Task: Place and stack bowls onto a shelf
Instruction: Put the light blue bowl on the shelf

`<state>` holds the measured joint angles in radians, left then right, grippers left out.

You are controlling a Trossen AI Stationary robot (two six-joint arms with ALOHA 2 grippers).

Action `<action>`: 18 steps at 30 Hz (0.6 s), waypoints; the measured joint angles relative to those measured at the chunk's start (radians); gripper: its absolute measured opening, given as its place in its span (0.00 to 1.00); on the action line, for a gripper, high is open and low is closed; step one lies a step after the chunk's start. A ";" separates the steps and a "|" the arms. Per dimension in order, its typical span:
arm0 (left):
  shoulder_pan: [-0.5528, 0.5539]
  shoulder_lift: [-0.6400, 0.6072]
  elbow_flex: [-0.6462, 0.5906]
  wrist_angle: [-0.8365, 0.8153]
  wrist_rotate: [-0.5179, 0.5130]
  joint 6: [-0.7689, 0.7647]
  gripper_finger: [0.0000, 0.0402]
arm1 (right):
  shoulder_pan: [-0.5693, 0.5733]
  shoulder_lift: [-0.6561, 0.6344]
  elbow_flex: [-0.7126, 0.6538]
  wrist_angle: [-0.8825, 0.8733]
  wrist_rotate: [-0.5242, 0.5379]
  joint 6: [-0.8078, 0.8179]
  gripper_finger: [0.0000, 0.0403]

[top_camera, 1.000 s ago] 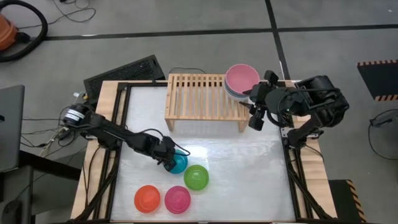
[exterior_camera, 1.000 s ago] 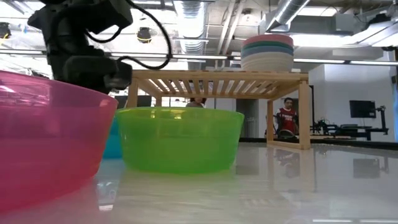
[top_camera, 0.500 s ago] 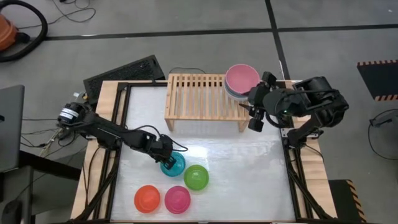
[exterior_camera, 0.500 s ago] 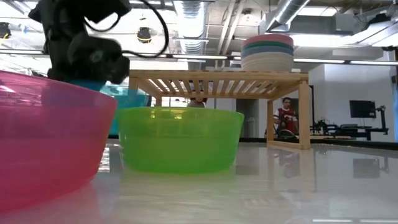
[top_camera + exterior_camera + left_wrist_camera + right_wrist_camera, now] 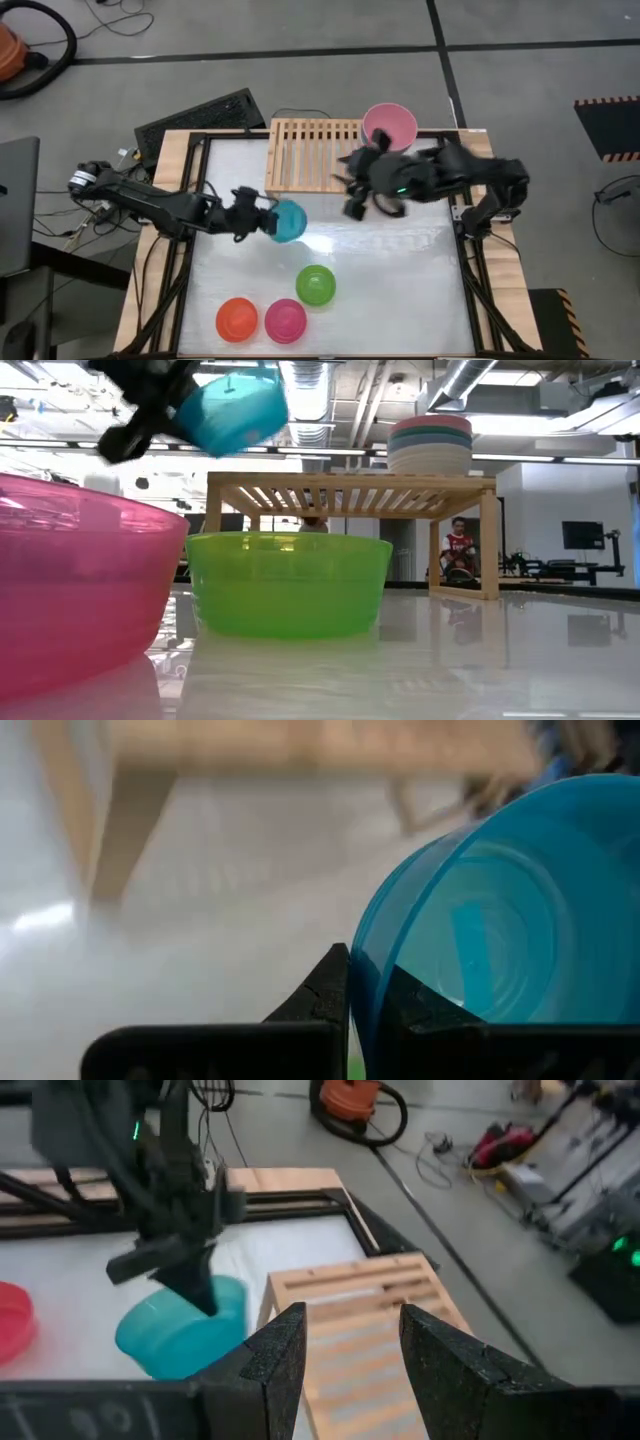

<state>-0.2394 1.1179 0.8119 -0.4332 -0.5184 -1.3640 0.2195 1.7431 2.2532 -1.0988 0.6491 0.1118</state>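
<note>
The cyan bowl point(image 5: 290, 221) hangs in the air between the shelf and the loose bowls, held by my left gripper point(image 5: 266, 221); in the low view the cyan bowl point(image 5: 235, 412) is high and tilted. The light-wood shelf point(image 5: 312, 150) carries a stack of larger bowls point(image 5: 390, 125), pale pink on top, at its right end. My right gripper point(image 5: 352, 203) hovers open in front of the shelf and touches nothing. Green point(image 5: 316, 284), red-orange point(image 5: 237, 319) and magenta point(image 5: 286, 320) bowls stand on the table near its near edge. My left gripper holds the cyan bowl by its rim point(image 5: 352, 982), one finger point(image 5: 412, 1008) inside the bowl and one point(image 5: 325, 985) outside. The fingers come roughly level from the table's left. The bowl is lifted clear of the table and tilted.
The shelf's slats left of the stack point(image 5: 355, 1330) are bare. The green bowl point(image 5: 288, 582) and the magenta bowl point(image 5: 80, 580) stand close to the low camera. White table surface point(image 5: 400, 290) lies open to the right of the small bowls. A black frame rims the table.
My left gripper has lifted the cyan bowl off the table beside the green bowl and carried it up and toward the shelf; the bowl has tipped. My right arm has swung from beside the stack toward the table's left, along the shelf's front.
</note>
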 joint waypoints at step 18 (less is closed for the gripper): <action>0.038 0.030 0.382 -0.315 -0.560 0.544 0.00 | -0.019 0.171 -0.001 0.341 0.117 -0.139 0.46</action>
<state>-0.2016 1.1477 1.1940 -0.7479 -1.0786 -0.8204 0.2009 1.9140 2.2524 -0.7576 0.7662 -0.0273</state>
